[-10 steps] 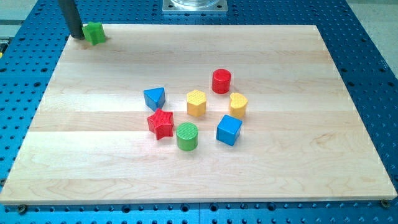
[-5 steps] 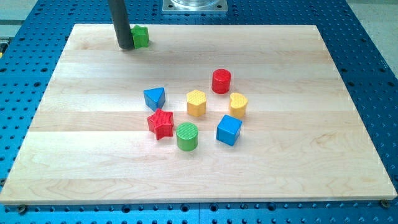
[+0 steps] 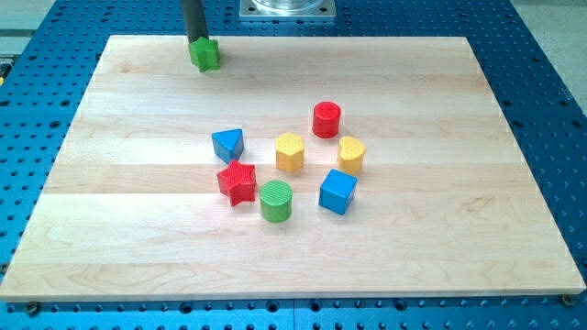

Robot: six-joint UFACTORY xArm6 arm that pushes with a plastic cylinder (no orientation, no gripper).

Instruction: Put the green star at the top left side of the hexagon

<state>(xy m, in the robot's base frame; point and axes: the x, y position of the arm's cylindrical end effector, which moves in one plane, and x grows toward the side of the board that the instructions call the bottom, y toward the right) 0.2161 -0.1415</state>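
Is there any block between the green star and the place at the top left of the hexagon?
No. The green star sits by my tip near the top edge, and the board between it and the yellow hexagon is bare. The blue triangle stands left of that path.

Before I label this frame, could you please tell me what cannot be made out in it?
- My tip: in the camera view its very end sits at the top edge of the green star; whether they touch cannot be told.
- The rod's upper part and the arm: cut off by the view's top edge.
- The metal plate at the view's top: cropped by the same edge.
- The yellow hexagon: its far faces are hidden.
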